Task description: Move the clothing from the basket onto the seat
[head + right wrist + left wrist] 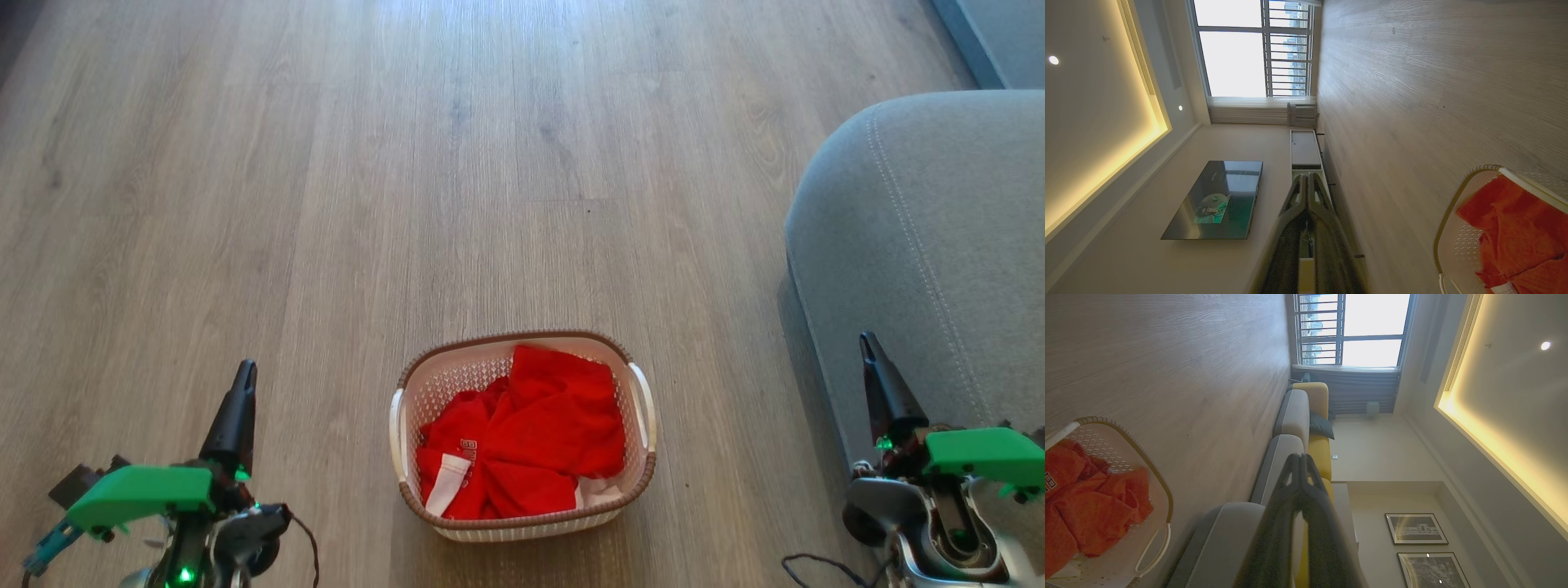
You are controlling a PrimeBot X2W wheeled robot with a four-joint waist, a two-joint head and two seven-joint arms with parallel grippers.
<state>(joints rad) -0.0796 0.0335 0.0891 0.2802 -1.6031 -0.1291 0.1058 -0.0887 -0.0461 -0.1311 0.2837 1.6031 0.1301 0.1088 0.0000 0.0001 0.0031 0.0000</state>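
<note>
The seat (922,245) runs off the right edge; a white cloth (600,492) lies mostly buried under red clothing (531,433).

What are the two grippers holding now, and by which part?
Nothing. The left gripper and the right gripper are both empty, jaws shut; the clothing lies in the basket.

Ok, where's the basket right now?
Head view, bottom centre: the basket sits on the floor between the left gripper and right gripper, the seat off to its right.
</note>
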